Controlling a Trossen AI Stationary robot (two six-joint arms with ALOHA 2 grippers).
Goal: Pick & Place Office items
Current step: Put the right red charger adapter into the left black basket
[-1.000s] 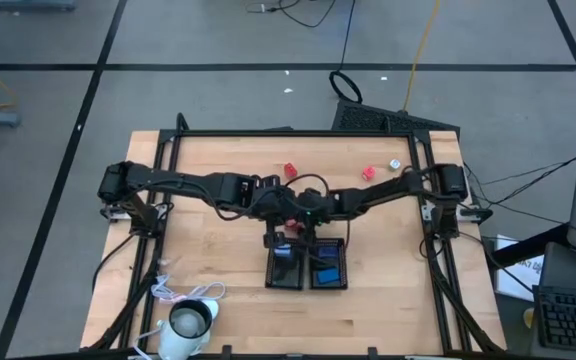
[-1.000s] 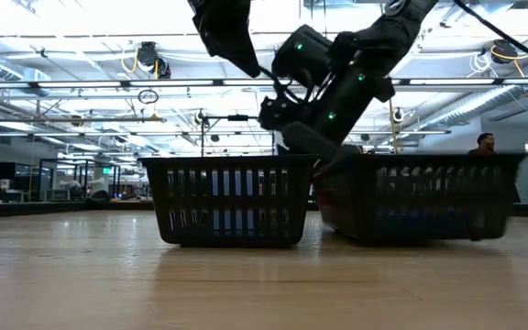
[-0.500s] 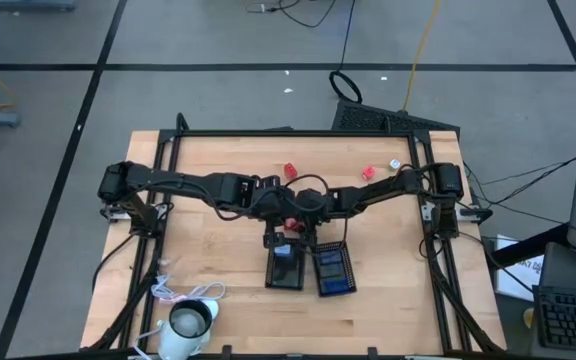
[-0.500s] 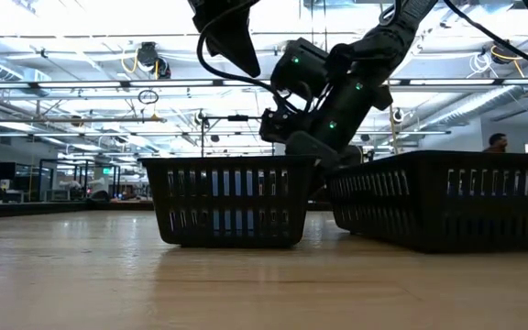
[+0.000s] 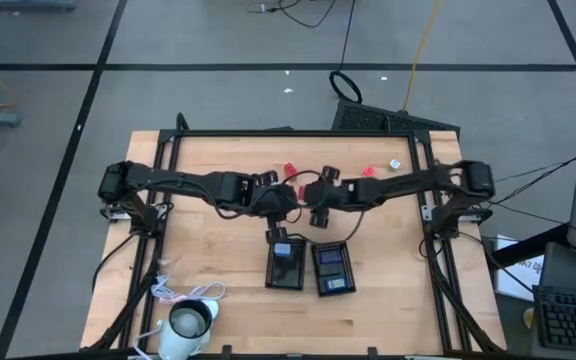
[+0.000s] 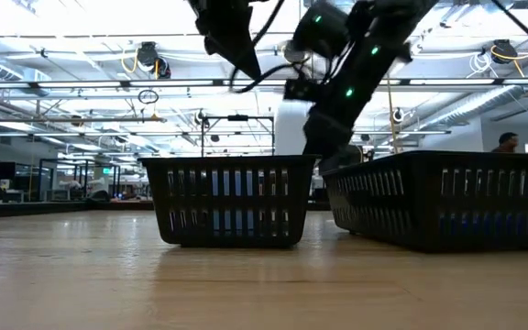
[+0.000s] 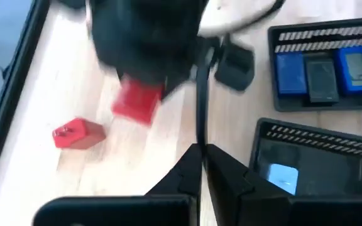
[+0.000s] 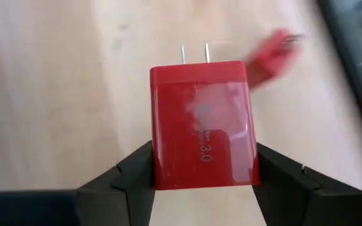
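Note:
My right gripper [image 8: 203,168] is shut on a red plug block [image 8: 201,122] and hovers over the bare wood beyond the trays' far ends [image 5: 313,200]. My left gripper [image 7: 200,154] is shut and empty, just beyond the far end of the left black tray [image 5: 287,265]. That tray holds a light blue block [image 7: 282,176]. The right tray [image 5: 333,268] holds several blue blocks [image 7: 324,70]. Two more red blocks [image 5: 291,170] [image 5: 368,172] and a small white bit [image 5: 395,163] lie flat on the table nearer the far edge. My right gripper pinches the red plug block by its two side faces [image 8: 159,166], one finger [image 8: 131,176] on each side. The block's two metal prongs [image 8: 194,53] point away from the gripper. The block is lifted clear, with the table top showing beyond it.
A white cup-like thing with a cord [image 5: 190,322] sits at the table's near left corner. Black frame rails [image 5: 158,200] [image 5: 430,215] run along the table's left and right sides. The left arm's cable [image 7: 200,94] hangs in front of its fingers.
My right gripper has risen from over the right tray and moved toward the far edge, carrying the red block. The right tray, tipped up a second ago, has dropped flat, slid slightly toward the near right and turned a little. My left arm has kept still.

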